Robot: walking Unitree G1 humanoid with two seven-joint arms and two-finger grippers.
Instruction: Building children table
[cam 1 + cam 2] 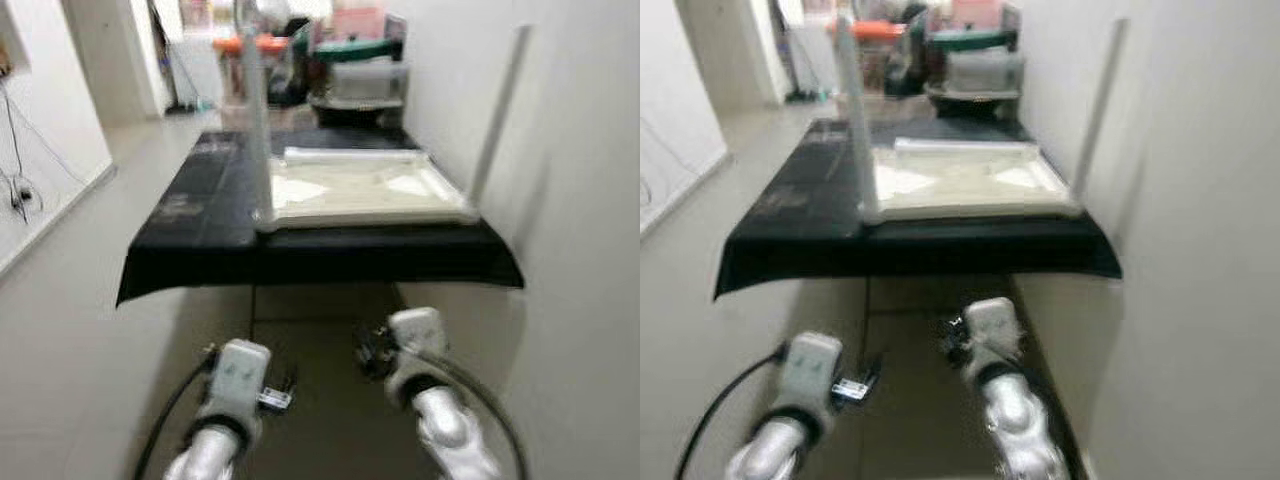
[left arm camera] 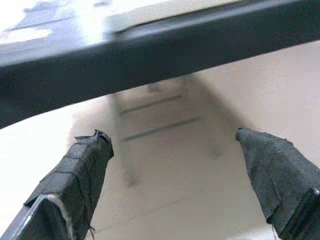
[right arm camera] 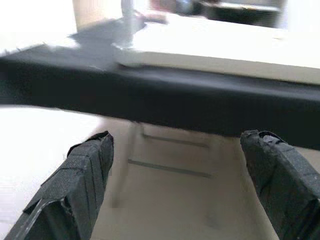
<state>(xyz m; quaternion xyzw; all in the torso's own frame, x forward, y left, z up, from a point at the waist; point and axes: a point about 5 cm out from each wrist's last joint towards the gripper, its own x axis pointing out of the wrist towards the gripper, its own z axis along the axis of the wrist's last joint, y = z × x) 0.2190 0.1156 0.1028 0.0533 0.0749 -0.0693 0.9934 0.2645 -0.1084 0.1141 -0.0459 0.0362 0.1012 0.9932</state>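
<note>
1. left eye view: a black-covered table (image 1: 200,215) stands ahead at 12 o'clock, against the wall (image 1: 580,200) on the right. on it lies the white tabletop (image 1: 360,190), upside down, with two legs (image 1: 258,120) standing up at its near corners. clutter (image 1: 350,65) sits behind it. both arms hang low at 6 o'clock, short of the table edge.
2. right eye view: same scene; the left arm (image 1: 805,385) is at 7 o'clock, the right arm (image 1: 990,350) at 6.
3. left wrist view: the left gripper (image 2: 172,165) has its jaws wide apart, empty, below the dark table edge.
4. right wrist view: the right gripper (image 3: 175,170) also has its jaws spread, holding nothing, under the table edge; the tabletop lies above at 12 o'clock.
</note>
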